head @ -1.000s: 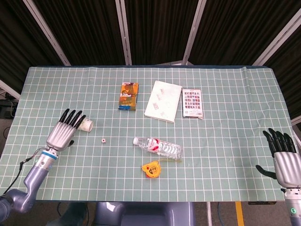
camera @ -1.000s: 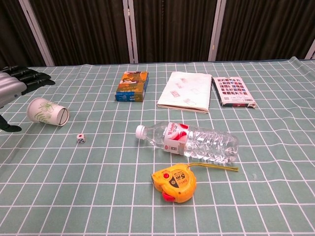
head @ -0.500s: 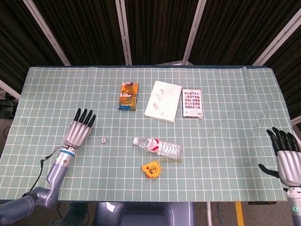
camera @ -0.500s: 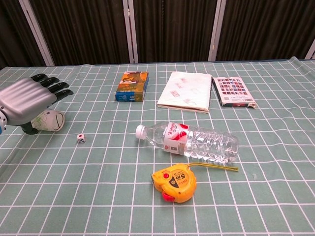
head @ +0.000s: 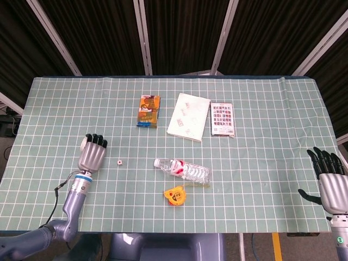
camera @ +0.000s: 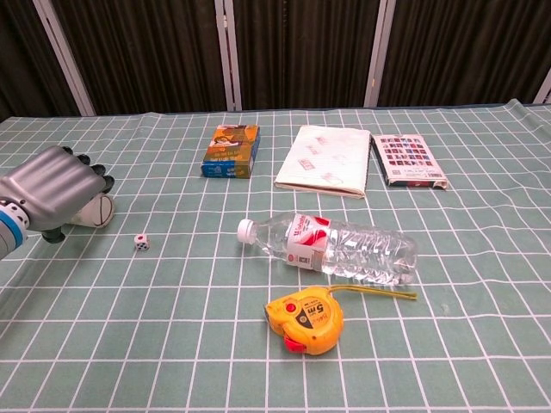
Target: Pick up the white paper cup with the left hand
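Note:
The white paper cup (camera: 102,212) lies on its side at the left of the table, its closed base facing right. My left hand (camera: 52,191) is laid over it with the fingers curled down around its body, so only the base end shows. In the head view the left hand (head: 93,154) covers nearly all of the cup. My right hand (head: 331,186) hangs off the table's right front corner with fingers apart and nothing in it.
A small die (camera: 140,243) sits just right of the cup. A water bottle (camera: 331,246) lies on its side mid-table, with a yellow tape measure (camera: 306,322) in front of it. An orange box (camera: 231,151), a white booklet (camera: 325,161) and a card pack (camera: 407,160) lie further back.
My left hand moved right and forward onto the cup, then its fingers curled from straight to closed around it. The right hand barely shifted.

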